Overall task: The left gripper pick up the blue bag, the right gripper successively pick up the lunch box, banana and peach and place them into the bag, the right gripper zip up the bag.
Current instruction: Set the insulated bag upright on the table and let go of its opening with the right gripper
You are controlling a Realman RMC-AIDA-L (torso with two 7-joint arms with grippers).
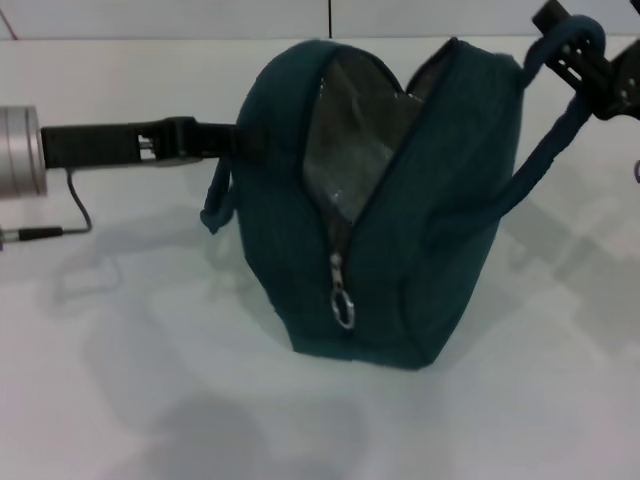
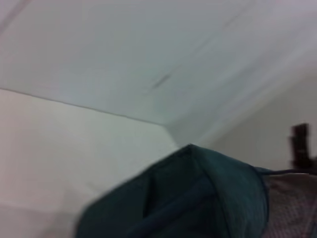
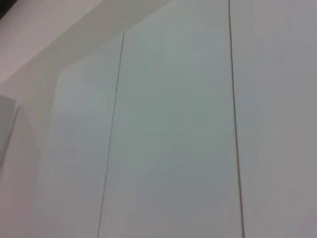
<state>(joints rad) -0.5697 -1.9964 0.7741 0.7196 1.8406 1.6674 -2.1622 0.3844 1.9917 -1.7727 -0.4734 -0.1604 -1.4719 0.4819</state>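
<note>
The blue bag (image 1: 420, 250) stands upright on the white table (image 1: 150, 380), its base resting on the surface. Its zip is shut low down, with the metal pull (image 1: 343, 303) hanging there, and gapes open above, showing silver lining (image 1: 350, 140). My left gripper (image 1: 228, 140) reaches in level from the left and is shut on the bag's left edge; the bag's top (image 2: 208, 188) fills the lower part of the left wrist view. My right gripper (image 1: 572, 45) is at the top right, shut on the bag's strap (image 1: 545, 150), which runs taut up to it. Lunch box, banana and peach are out of view.
A loose strap loop (image 1: 215, 205) hangs off the bag's left side. The left arm's silver wrist (image 1: 20, 150) and its cable (image 1: 75, 215) lie at the far left. The right wrist view shows only white wall panels (image 3: 173, 124).
</note>
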